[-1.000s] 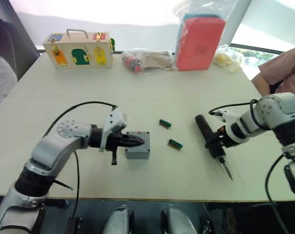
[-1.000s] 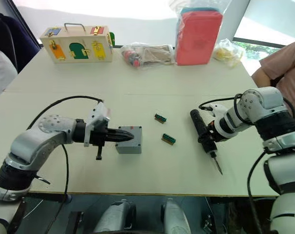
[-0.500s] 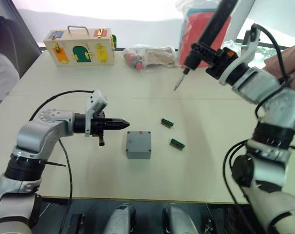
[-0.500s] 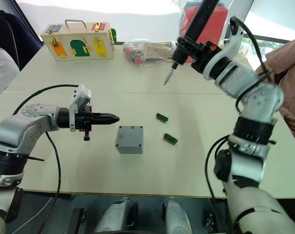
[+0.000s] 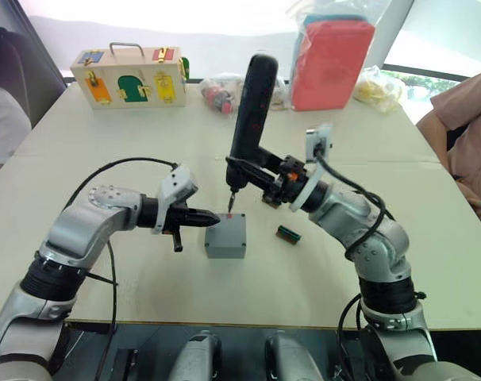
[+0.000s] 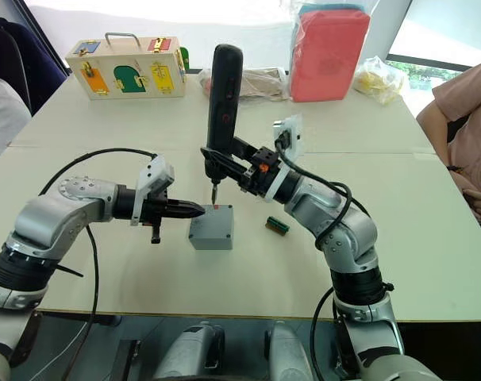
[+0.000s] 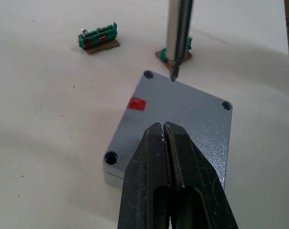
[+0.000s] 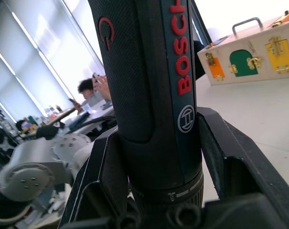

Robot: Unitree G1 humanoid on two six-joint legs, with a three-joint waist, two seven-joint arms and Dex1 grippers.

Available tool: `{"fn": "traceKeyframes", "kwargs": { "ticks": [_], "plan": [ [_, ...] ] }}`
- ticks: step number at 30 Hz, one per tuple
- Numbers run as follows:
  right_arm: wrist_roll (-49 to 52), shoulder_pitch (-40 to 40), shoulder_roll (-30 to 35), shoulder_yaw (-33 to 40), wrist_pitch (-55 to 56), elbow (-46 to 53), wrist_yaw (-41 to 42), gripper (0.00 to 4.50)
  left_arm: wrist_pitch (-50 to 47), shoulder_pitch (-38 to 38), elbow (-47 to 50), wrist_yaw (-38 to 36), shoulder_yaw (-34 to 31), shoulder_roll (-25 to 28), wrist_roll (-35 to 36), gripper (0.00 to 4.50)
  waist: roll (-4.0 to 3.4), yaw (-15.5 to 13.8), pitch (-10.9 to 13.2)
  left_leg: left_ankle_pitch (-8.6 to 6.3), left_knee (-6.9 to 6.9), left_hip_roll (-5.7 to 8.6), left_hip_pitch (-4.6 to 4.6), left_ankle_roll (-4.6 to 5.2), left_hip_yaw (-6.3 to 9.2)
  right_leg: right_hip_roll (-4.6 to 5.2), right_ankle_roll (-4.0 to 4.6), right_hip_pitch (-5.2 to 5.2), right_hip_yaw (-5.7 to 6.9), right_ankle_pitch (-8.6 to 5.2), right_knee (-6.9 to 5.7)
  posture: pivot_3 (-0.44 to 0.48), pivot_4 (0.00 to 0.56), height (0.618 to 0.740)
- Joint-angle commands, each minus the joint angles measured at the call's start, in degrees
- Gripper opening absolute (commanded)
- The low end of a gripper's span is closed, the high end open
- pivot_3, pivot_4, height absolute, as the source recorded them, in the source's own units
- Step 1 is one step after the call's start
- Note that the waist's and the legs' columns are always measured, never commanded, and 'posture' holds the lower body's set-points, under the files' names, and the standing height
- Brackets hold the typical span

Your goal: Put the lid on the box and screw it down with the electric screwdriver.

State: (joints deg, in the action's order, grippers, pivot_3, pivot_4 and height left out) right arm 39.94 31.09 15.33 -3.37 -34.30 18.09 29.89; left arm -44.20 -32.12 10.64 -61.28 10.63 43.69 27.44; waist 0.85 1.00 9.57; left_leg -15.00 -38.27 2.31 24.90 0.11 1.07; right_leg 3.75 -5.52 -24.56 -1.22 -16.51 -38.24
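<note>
The screwdriver (image 5: pixel 249 119) is clamped upright by the right gripper (image 5: pixel 274 181), its bit above the lid (image 7: pixel 175 117); the left gripper (image 5: pixel 211 217), fingers together, is held beside the box (image 5: pixel 225 246).

Both eye views look down from above the box (image 5: pixel 225 236); the left wrist view looks close onto it.

grey box (image 5: pixel 225 236): one
lid (image 7: pixel 175 126): one
electric screwdriver (image 5: pixel 247 119): one
small green pieces (image 5: pixel 286 233): two
wooden box (image 5: pixel 128 78): one
pink bag (image 5: pixel 329 63): one
</note>
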Motion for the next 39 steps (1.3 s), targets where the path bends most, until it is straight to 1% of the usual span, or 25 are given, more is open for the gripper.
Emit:
{"fn": "traceKeyframes", "kwargs": {
  "ticks": [1,6,20,26,29,31,32,34,35,39],
  "plan": [
    [-3.1,-0.3,0.2,-0.9,4.3,1.2,2.4,1.79,2.3,1.4,2.8,-0.2,1.0,0.3,-1.8,0.00,0.00,0.0,0.0,0.00,0.01,0.00,0.00,0.00,0.01,0.00,0.00,0.00,0.00,0.00,0.00,0.000,0.150,0.738],
    [-4.9,-1.1,0.6,-0.5,4.6,0.1,3.4,1.79,4.4,2.4,2.6,-0.4,2.5,0.3,-4.0,0.00,0.00,-0.2,0.0,0.00,0.00,0.00,-0.04,0.00,0.01,0.03,0.00,0.01,-0.01,0.00,0.01,0.000,0.150,0.738],
    [-7.8,-2.4,1.7,1.8,6.3,-4.7,4.2,1.79,4.7,1.8,1.2,-0.5,2.5,-1.1,-4.7,0.00,0.00,-0.2,0.0,-0.02,0.02,0.00,-0.19,0.04,0.00,0.03,0.00,0.14,-0.01,0.00,0.00,0.000,0.150,0.738],
    [-11.5,-5.3,2.6,-1.3,8.6,-5.1,6.1,1.79,4.8,2.3,1.2,-0.8,2.7,-1.2,-5.3,0.00,0.01,-0.2,-0.1,-0.05,0.04,0.00,-0.41,0.09,0.00,0.03,0.00,0.34,-0.01,0.00,0.01,0.000,0.150,0.738],
    [-15.3,-8.0,4.1,-5.0,10.5,-5.6,7.8,1.79,5.1,2.7,1.3,-1.0,3.0,-0.9,-5.9,0.00,-0.01,-0.2,-0.2,-0.10,0.06,0.00,-0.51,0.17,0.01,0.03,0.00,0.44,-0.01,0.00,0.02,0.000,0.150,0.738],
    [-16.7,-9.1,4.4,-6.2,10.7,-6.4,7.5,1.79,5.1,3.0,1.4,-0.9,3.0,-1.0,-6.0,0.00,-0.02,-0.2,-0.3,-0.15,0.09,0.00,-0.63,0.25,0.01,0.02,0.01,0.56,-0.01,-0.01,0.07,0.000,0.150,0.738],
    [-16.4,-9.3,4.2,-6.3,9.5,-6.6,6.8,1.79,5.0,3.2,1.4,-0.9,3.0,-1.0,-6.1,0.00,-0.03,-0.2,-0.3,-0.16,0.10,0.00,-0.74,0.26,0.01,0.02,0.01,0.66,-0.01,-0.01,0.08,0.000,0.150,0.738],
    [-15.3,-9.2,3.6,-6.1,7.7,-6.5,6.1,1.79,5.1,3.4,1.3,-1.0,2.9,-1.1,-6.3,0.00,-0.05,-0.2,-0.4,-0.24,0.26,-0.01,-1.39,0.38,0.02,0.02,0.03,1.29,-0.02,-0.03,0.23,0.000,0.150,0.738],
    [-14.9,-9.2,3.4,-6.0,7.0,-6.3,5.9,1.79,5.0,3.6,1.4,-0.9,2.9,-1.1,-6.4,0.00,-0.08,-0.2,-0.5,-0.26,0.31,-0.01,-1.56,0.42,0.02,0.02,0.03,1.47,-0.03,-0.03,0.27,0.000,0.150,0.738],
    [-17.7,-10.2,4.2,-8.7,6.6,-6.7,5.7,1.79,4.9,3.9,1.7,-0.8,2.9,-1.3,-6.5,0.00,-0.10,-0.2,-0.7,-0.28,0.31,-0.03,-1.69,0.43,0.10,0.07,0.04,1.60,-0.05,-0.04,0.27,0.000,0.150,0.738]
  ]
}}
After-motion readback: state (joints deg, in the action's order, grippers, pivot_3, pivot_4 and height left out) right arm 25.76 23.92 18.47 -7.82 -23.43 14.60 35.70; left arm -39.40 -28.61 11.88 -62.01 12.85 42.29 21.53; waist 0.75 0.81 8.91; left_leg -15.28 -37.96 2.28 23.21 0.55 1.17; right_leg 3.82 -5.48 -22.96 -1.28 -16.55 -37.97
